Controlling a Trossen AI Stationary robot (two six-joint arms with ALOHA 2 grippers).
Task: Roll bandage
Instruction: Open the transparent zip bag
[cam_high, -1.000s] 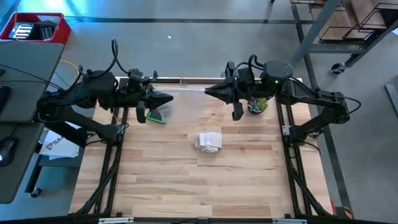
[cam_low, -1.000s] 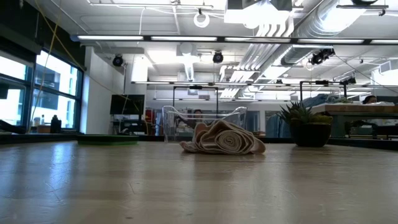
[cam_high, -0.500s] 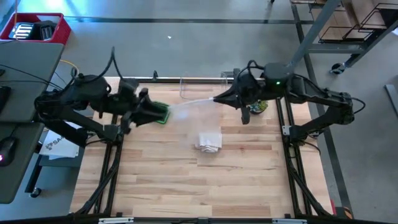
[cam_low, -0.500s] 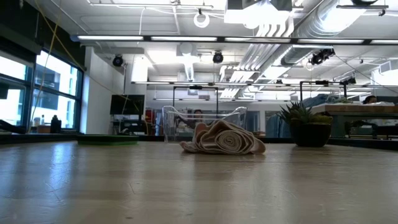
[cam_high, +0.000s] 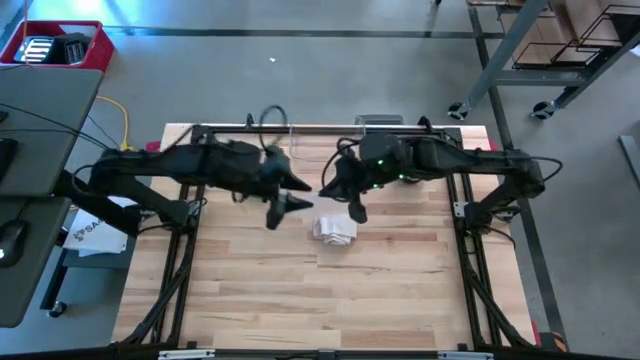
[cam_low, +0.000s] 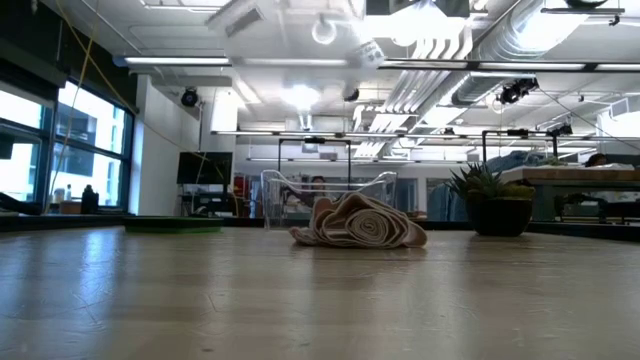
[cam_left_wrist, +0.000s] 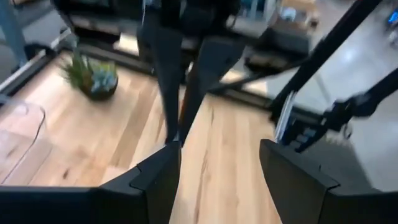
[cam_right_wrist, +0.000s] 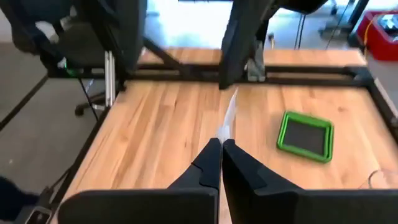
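The bandage (cam_high: 335, 228) is a loose beige heap lying on the wooden table near its middle; the low view shows it (cam_low: 358, 222) with coiled folds. My left gripper (cam_high: 300, 186) hovers above the table just left of and beyond the heap. It is open, with nothing between its fingers (cam_left_wrist: 221, 158). My right gripper (cam_high: 325, 190) faces it from the right, also beyond the heap, and is shut on a thin clear film. Neither gripper touches the bandage.
A clear box (cam_low: 320, 195) stands behind the bandage toward the far edge, its corner (cam_left_wrist: 18, 137) beside my left gripper. A green-rimmed tray (cam_right_wrist: 305, 134) lies at the far left and a potted plant (cam_left_wrist: 93, 74) at the far right. The near half of the table (cam_high: 320, 300) is bare wood.
Both arms have reached in from the far sides toward the table's middle, coming down and toward the near edge with their grippers tipped downward. The two grippers now face each other just beyond the bandage. The bandage has not moved.
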